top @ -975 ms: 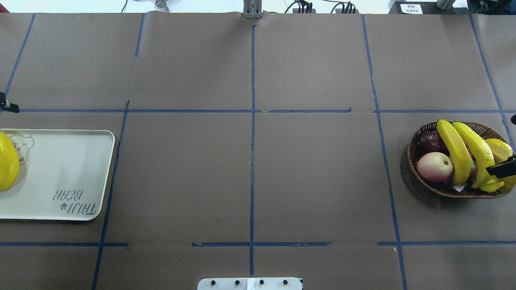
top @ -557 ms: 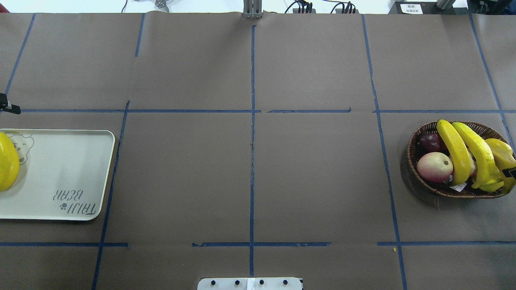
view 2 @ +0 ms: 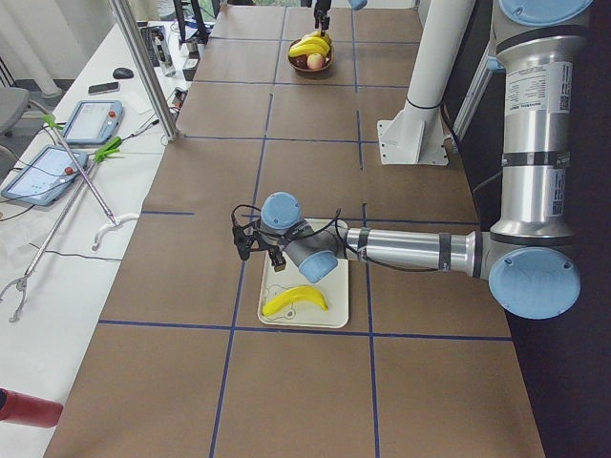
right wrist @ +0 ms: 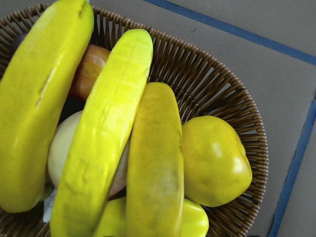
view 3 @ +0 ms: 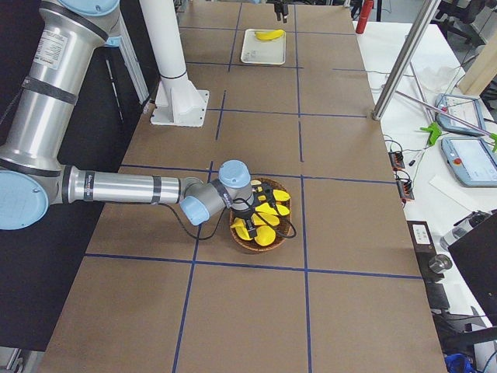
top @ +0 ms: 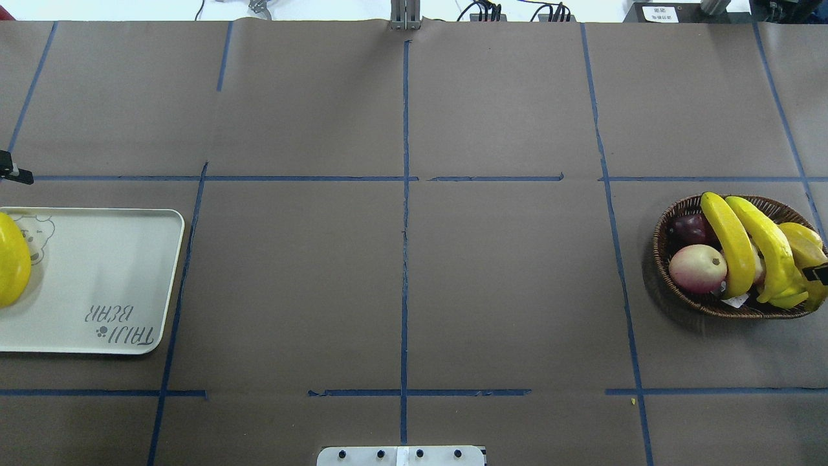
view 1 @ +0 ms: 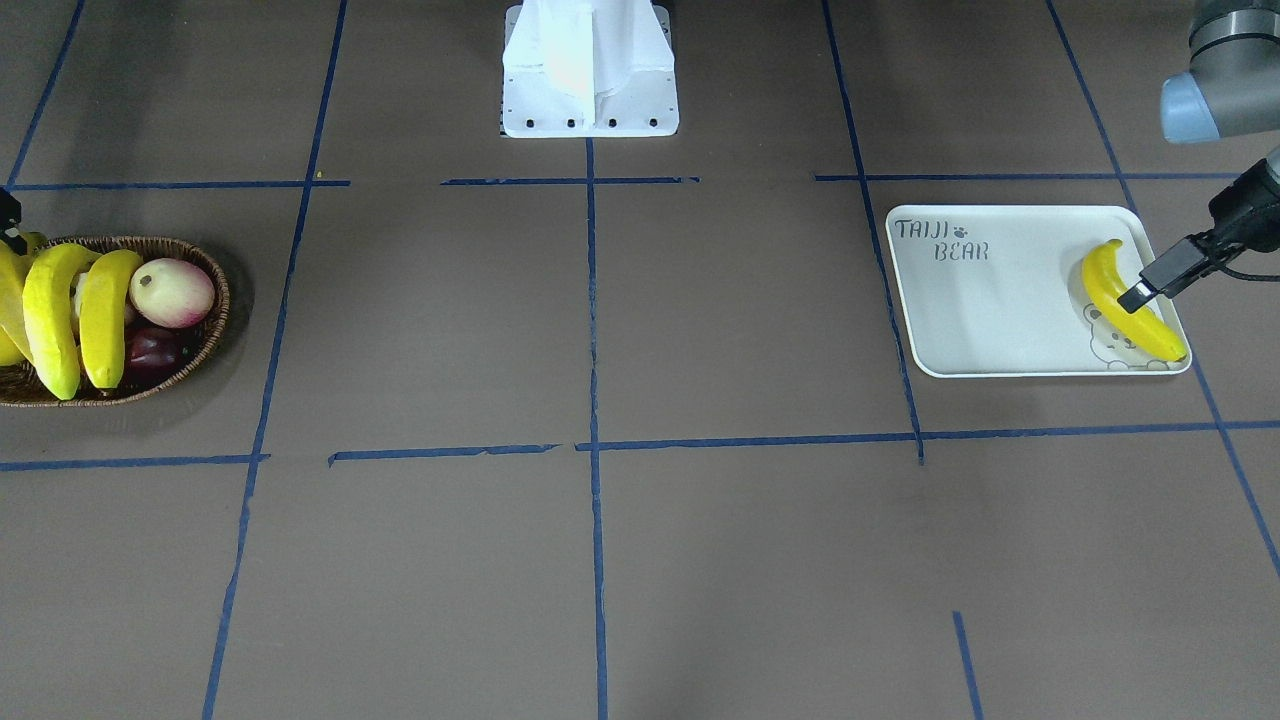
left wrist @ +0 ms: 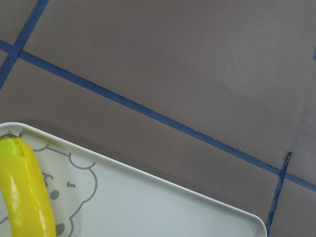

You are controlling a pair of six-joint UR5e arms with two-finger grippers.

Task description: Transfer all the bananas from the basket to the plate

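The brown wicker basket (top: 661, 241) (view 1: 216, 300) holds three bananas side by side: two bright ones (top: 731, 239) (top: 768, 249) (right wrist: 34, 98) (right wrist: 108, 133) and a duller one (right wrist: 155, 163). My right gripper (view 3: 252, 208) hovers right over them. Only a black finger (top: 821, 275) shows at the overhead view's edge, so I cannot tell whether it is open. One banana (view 1: 1098, 275) (top: 10, 268) lies free on the cream plate (view 1: 1000, 310) (top: 97, 272), over the bear outline. My left gripper (view 2: 260, 252) hangs well above the table, off to the banana's side, fingers apart, one finger (view 1: 1165, 270) crossing the banana in the front view.
The basket also holds a pink-cream fruit (top: 697, 268), a dark red fruit (top: 691, 226) and plump yellow-green fruits (right wrist: 215, 160). Blue tape lines grid the brown table. The white robot base (view 1: 590, 70) is at the near middle edge. A metal post (view 2: 143, 67) stands at the far side.
The right gripper's black finger has drawn back toward the overhead view's right edge, still over the duller banana. The bananas, plate and left gripper have hardly moved.
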